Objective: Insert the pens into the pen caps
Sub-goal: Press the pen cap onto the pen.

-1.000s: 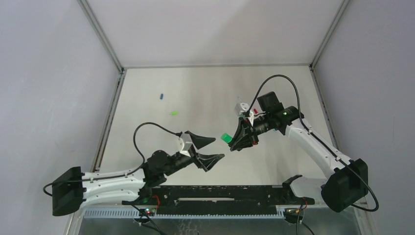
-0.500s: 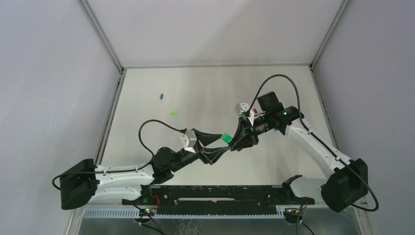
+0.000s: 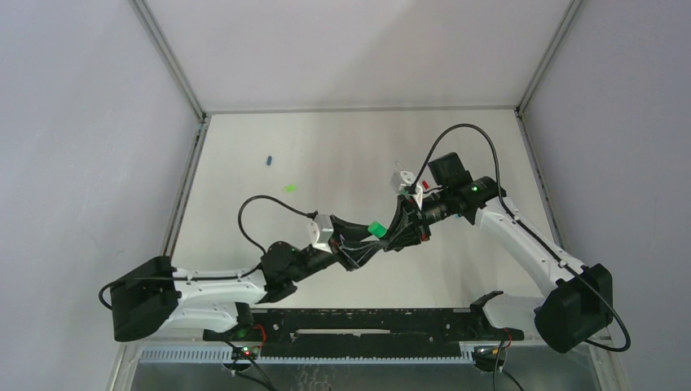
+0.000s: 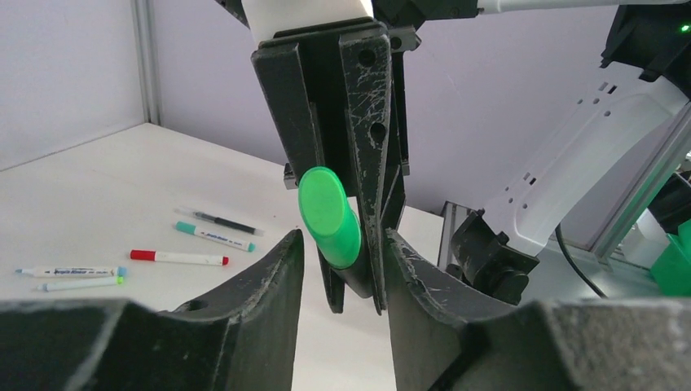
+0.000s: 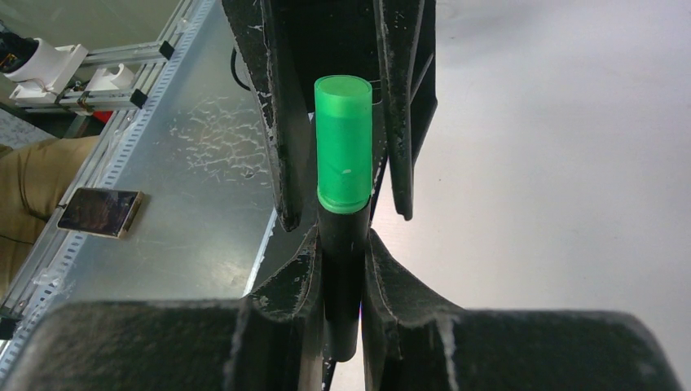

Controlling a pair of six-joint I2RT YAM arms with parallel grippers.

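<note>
Counter (image 3: 342,147): pale, matte, flat. Beyond and to the left of the left hand (image 3: 368,239), well apart from it: blue cap (image 3: 268,160) and bright green cap (image 3: 288,188), near each other, not touching.

Left wrist view, left of that hand, five pens lie flat:
- thin dark pen (image 4: 220,221)
- teal-ended pen (image 4: 216,237), just beside it
- red-ended pen (image 4: 179,258)
- blue-ended pen (image 4: 69,271) and green-ended pen (image 4: 80,283), close together, farthest left
</note>
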